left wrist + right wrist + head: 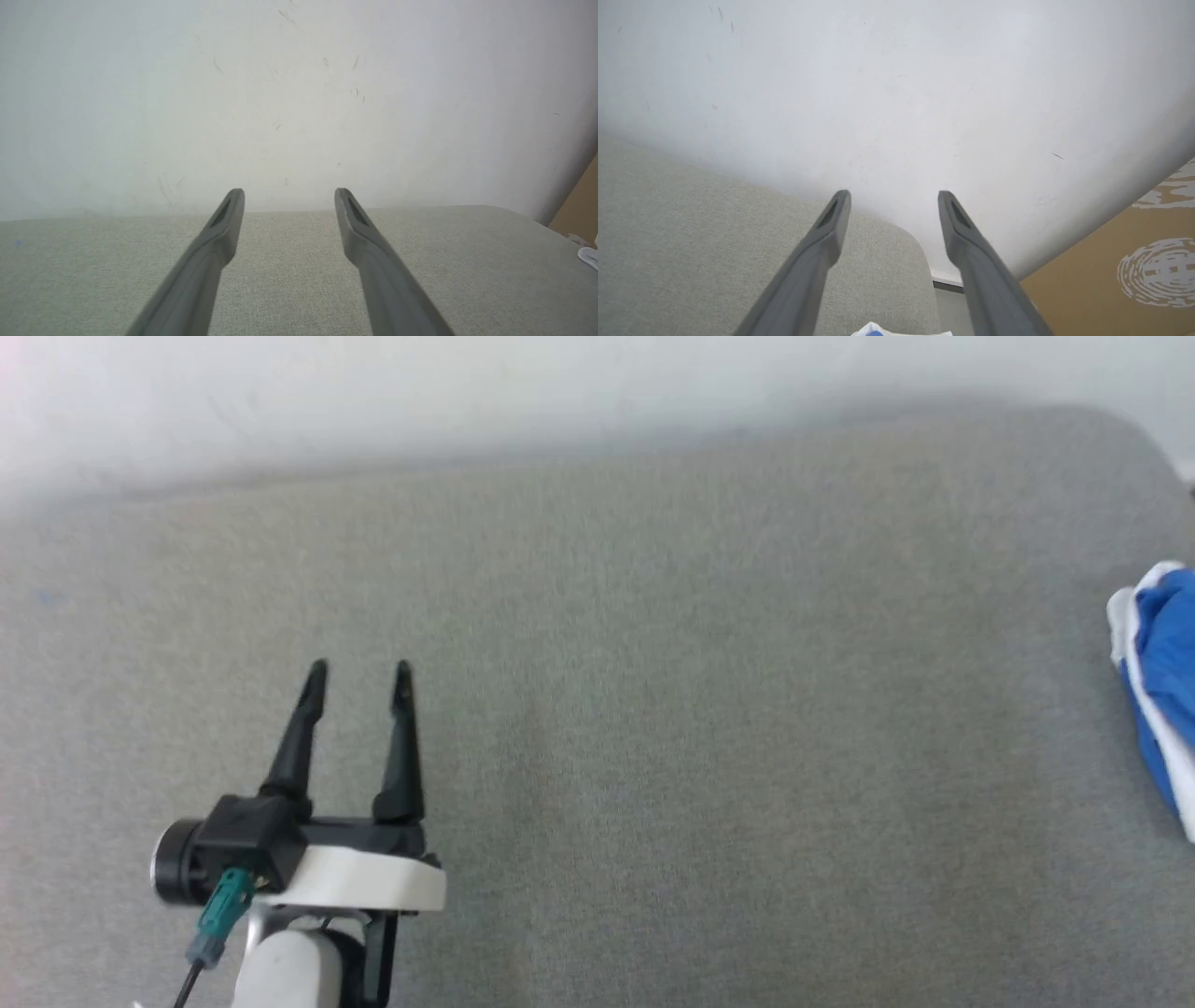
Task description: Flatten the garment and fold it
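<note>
Empty left claw (pixel 359 667) spread wide over grey cushion (pixel 700 728), tips toward white wall (pixel 280 93). Empty right claw (pixel 894 193) released too. Blue-and-white shirt (pixel 1158 653) bunched on the cushion, well to the right of left claw; a scrap of it shows low between right claw's fingers (pixel 808 270), near the cushion's rounded corner.

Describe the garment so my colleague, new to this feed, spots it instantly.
Find the broad grey woven surface under the white wall. At the right edge of the head view lies a bunched garment: soft bright blue cloth edged in white, unlike the plain grey around it.
</note>
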Tool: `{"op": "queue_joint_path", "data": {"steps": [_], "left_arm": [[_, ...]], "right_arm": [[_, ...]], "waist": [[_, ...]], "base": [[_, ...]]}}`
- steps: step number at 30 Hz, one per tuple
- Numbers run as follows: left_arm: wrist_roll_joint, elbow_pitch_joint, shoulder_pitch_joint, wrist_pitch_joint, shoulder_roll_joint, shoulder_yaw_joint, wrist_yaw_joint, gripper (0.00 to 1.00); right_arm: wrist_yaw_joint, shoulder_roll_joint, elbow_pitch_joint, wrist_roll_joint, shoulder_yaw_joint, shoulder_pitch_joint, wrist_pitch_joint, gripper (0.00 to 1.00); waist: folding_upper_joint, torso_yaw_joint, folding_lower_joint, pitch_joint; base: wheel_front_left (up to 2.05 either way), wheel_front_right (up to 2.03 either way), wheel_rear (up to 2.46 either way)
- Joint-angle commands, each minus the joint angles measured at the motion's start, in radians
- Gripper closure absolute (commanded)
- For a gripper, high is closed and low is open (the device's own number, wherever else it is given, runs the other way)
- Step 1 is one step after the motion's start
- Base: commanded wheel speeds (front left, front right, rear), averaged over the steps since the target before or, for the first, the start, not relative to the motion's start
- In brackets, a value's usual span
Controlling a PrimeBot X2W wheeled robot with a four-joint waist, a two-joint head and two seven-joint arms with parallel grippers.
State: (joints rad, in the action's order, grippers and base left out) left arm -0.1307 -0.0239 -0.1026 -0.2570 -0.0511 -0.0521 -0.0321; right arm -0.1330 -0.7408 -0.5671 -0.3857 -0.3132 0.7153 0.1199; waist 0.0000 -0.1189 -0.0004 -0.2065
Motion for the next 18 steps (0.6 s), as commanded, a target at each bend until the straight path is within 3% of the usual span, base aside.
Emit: {"op": "queue_joint_path", "data": {"steps": [1, 9, 18], "left_arm": [[-0.002, -0.003, 0.018, -0.005, 0.0, 0.011, 0.012, 0.0], [-0.028, -0.008, 0.065, -0.005, 0.0, 0.04, 0.047, 0.0], [-0.012, 0.032, 0.122, -0.005, 0.001, 0.043, 0.068, 0.0]], "right_arm": [[0.002, 0.03, 0.027, -0.002, 0.022, -0.034, 0.025, 0.0], [0.002, 0.227, 0.233, 0.079, 0.192, -0.204, 0.097, 0.0], [0.002, 0.506, 0.396, 0.182, 0.317, -0.451, 0.113, 0.0]], "waist": [[0.0, 0.008, 0.0004, 0.094], [0.0, 0.036, 0.0004, 0.138], [0.0, 0.059, 0.0004, 0.187]], "base": [[0.0, 0.0, 0.0], [0.0, 0.0, 0.0], [0.0, 0.0, 0.0]]}}
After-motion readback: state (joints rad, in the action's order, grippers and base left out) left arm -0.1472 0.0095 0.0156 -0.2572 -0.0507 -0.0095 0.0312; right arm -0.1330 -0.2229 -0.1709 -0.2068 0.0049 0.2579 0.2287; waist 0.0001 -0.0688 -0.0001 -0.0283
